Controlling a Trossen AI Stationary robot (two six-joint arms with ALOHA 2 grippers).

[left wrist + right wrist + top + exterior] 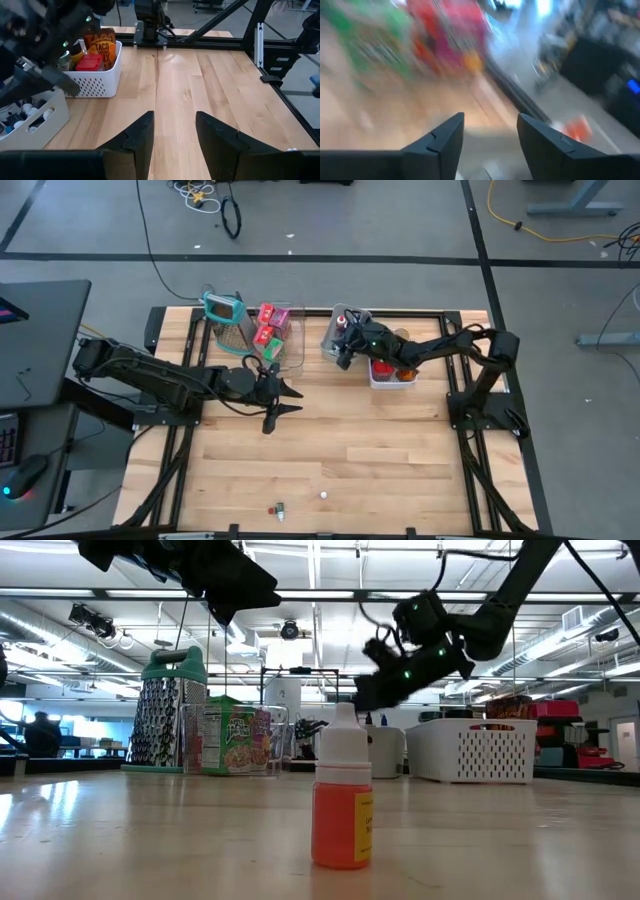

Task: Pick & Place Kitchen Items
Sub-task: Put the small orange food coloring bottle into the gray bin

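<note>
Orange dropper bottle (341, 802) | front table edge | well apart from right claw (343, 352)

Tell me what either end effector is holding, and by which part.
Nothing. The left end effector and right end effector both show open fingers with nothing between them.

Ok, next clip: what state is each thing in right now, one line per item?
Left claw: open, empty, above bare table.
Right claw: open, nothing between the fingers, over the grey bin.
Orange dropper bottle: upright, capped, alone on the table.
White basket: holds a taco packet, upright.
Grater: standing upright.
</note>
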